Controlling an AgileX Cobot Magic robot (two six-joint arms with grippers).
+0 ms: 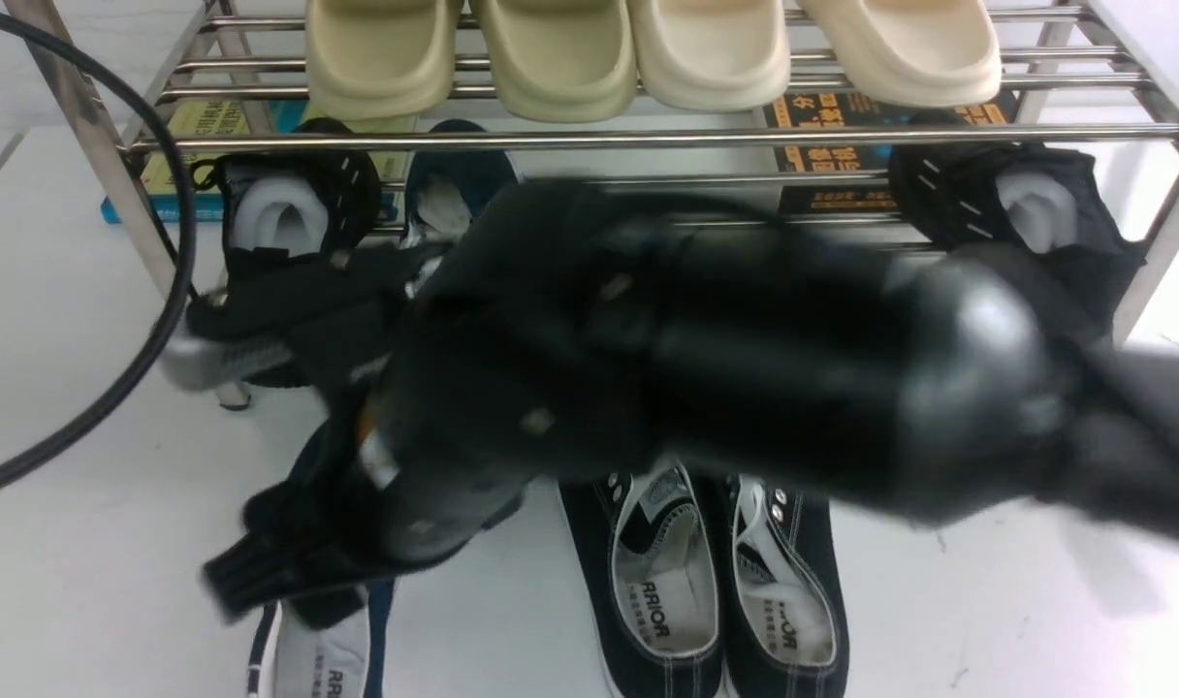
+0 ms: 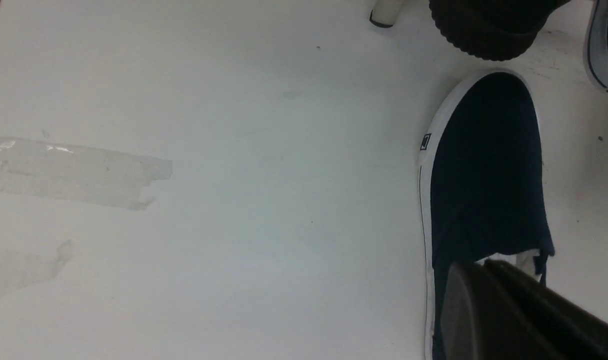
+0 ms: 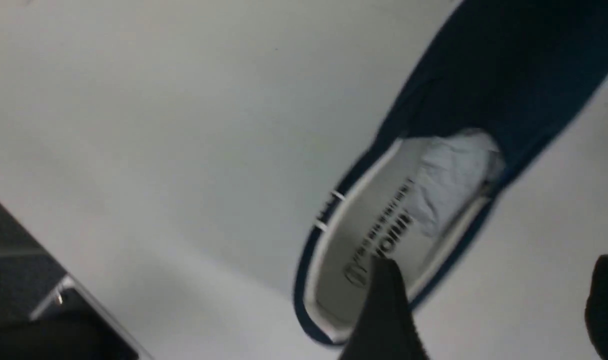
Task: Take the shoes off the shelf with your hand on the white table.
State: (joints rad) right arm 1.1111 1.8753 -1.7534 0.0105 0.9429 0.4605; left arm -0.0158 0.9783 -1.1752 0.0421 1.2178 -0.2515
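**Task status.** The task was judged about half complete.

1. One navy slip-on shoe lay on the worktop at 7 o'clock in the front view. It was sole down, with its heel opening toward the robot.
2. The second navy shoe sat on the lower tier of the shelf at 11 o'clock. It had not yet been removed and was partly hidden behind the right arm.
3. Remaining work: lift that second shoe off the shelf and set it on the worktop beside the first.

**Claw state.**

- Right claw: fingers apart. One finger sat over the heel opening of the worktop shoe, the other outside its side wall. No clamping was visible, and the frame was motion-blurred.
- Left claw: only a dark slab showed over the shoe's opening. Whether it was apart or together could not be determined.

**Appearance of the shoe.**

- Upper: plain navy canvas, no laces.
- Sole: white rubber wall with a thin dark line and a small square label on the side.
- Interior: white lining, dark print on the insole, and what looked like crumpled white stuffing toward the toe.

**Other items.**

- Black lace-up sneakers: on the worktop at 6 o'clock.
- Black knit shoes: on the lower tier.
- Cream slippers: on the upper tier at 12 o'clock.
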